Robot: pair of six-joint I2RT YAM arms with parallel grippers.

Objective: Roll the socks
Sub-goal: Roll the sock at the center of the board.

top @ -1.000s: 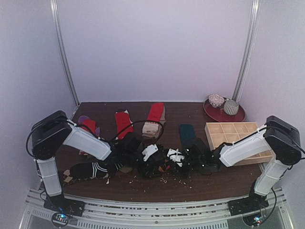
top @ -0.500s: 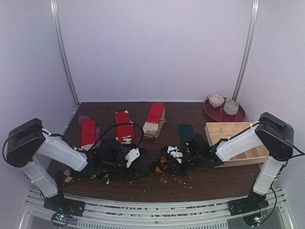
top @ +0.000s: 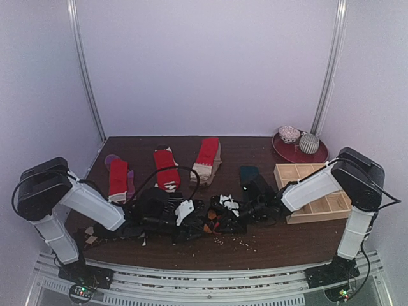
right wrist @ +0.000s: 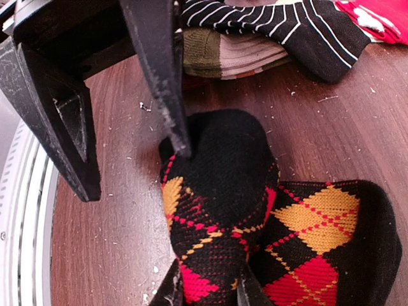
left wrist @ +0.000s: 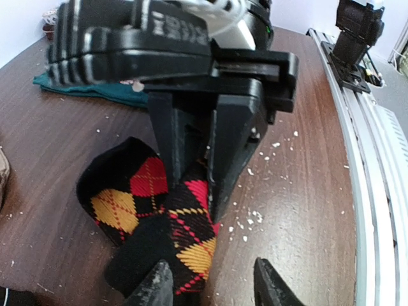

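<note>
brown tabletop [top: 237,150] inspected. argyle sock [right wrist: 217,191] lies near six o'clock. right pincer [right wrist: 207,290] is clamped narrow on its middle. left pincer [left wrist: 211,287] is half open, one tip on the toe, gripping nothing. step judged: securing the sock for rolling. next, left should close on the toe and turn it inward.

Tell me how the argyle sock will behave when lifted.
Probably floppy: the argyle sock bunches where the right end effector pinches it. Likely light, being thin knit. Unlikely to roll: it lies limp on the table.
</note>
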